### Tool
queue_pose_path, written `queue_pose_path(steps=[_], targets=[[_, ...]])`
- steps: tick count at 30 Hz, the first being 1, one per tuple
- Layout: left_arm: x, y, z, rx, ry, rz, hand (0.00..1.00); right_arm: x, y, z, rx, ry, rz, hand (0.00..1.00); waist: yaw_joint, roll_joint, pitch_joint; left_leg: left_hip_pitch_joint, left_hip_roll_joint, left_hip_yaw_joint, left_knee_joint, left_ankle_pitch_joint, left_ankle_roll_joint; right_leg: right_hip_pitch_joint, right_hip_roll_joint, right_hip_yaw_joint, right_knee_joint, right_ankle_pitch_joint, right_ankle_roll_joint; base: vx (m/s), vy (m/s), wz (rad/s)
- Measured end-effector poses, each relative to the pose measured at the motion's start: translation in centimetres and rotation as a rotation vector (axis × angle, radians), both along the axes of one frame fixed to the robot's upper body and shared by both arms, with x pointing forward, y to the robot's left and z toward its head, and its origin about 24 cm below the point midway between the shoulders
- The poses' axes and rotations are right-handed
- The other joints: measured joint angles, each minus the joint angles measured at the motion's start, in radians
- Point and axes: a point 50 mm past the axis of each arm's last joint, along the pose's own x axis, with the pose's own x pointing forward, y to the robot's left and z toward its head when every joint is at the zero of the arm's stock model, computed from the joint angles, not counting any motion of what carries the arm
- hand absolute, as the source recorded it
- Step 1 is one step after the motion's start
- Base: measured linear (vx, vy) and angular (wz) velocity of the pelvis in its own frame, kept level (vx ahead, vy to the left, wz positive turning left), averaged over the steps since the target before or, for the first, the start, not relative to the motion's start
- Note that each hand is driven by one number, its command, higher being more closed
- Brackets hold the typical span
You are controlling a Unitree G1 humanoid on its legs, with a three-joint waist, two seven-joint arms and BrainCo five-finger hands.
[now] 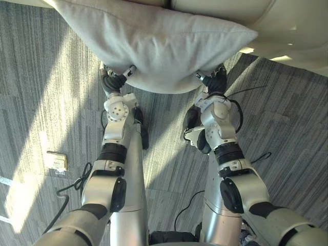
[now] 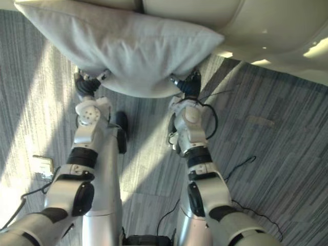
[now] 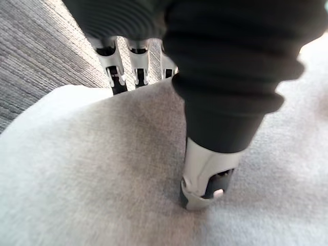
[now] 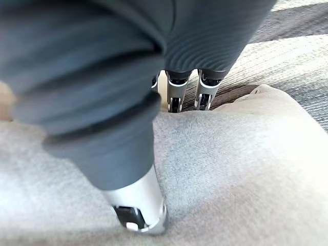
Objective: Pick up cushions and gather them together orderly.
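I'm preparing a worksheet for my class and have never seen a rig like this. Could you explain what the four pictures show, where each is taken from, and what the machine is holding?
This is a humanoid robot with two silver-grey arms ending in fingered hands. The two wide pictures come from cameras in its head, looking down along its arms. The two close-ups come from a camera on each wrist. The left hand and right hand each pinch the near edge of one pale grey cushion, thumb pressed on one face and fingers round the edge. They hold it above the grey carpet, in front of a light sofa. A small socket plate sits in the carpet.
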Motion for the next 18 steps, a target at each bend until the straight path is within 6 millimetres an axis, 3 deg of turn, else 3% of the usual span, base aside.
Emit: queue_pose_path(steps=[6, 9, 12, 16, 18], targets=[[-0.4, -0.4, 0.7, -0.103, -0.056, -0.025, 1.0, -1.3, 0.7, 1.0, 0.04, -0.096, 0.04, 1.0, -0.004, 0.0, 0.0, 0.03, 0.006, -0.007, -0.047, 0.03, -0.009, 0.031, 0.009, -0.013, -0.052, 0.033, -0.009, 0.0, 0.014, -0.03], [-0.9, -1.0, -1.1, -0.124, -0.019, -0.041, 1.0, -2.1, 0.6, -0.1, 0.065, -0.087, 0.041, 1.0, -0.004, -0.001, -0.003, 0.141, 0.017, -0.005, -0.122, 0.049, -0.006, 0.147, 0.023, -0.017, -0.134, 0.048, 0.005, -0.01, 0.014, -0.04], [-2.6, -2.6, -2.9, -0.132, -0.037, -0.091, 1.0, -3.9, -0.6, -1.8, 0.105, -0.116, 0.005, 1.0, -0.005, -0.001, -0.013, 0.343, 0.027, 0.014, -0.26, 0.069, 0.008, 0.343, 0.034, -0.013, -0.269, 0.07, 0.021, 0.0, 0.002, -0.02], [-4.8, -3.8, -3.8, -0.124, -0.096, -0.141, 1.0, -6.4, -1.7, -3.7, 0.154, -0.149, -0.02, 1.0, -0.009, -0.004, -0.031, 0.59, 0.037, 0.053, -0.413, 0.084, 0.012, 0.575, 0.033, -0.015, -0.412, 0.087, 0.029, 0.06, 0.013, -0.11], [-6.1, -4.4, -5.2, -0.12, -0.076, -0.163, 1.0, -7.5, -2.3, -5.5, 0.156, -0.118, -0.036, 1.0, -0.011, -0.001, -0.077, 0.692, 0.037, 0.065, -0.475, 0.084, 0.013, 0.673, 0.031, -0.018, -0.469, 0.088, 0.028, 0.1, 0.01, -0.04]])
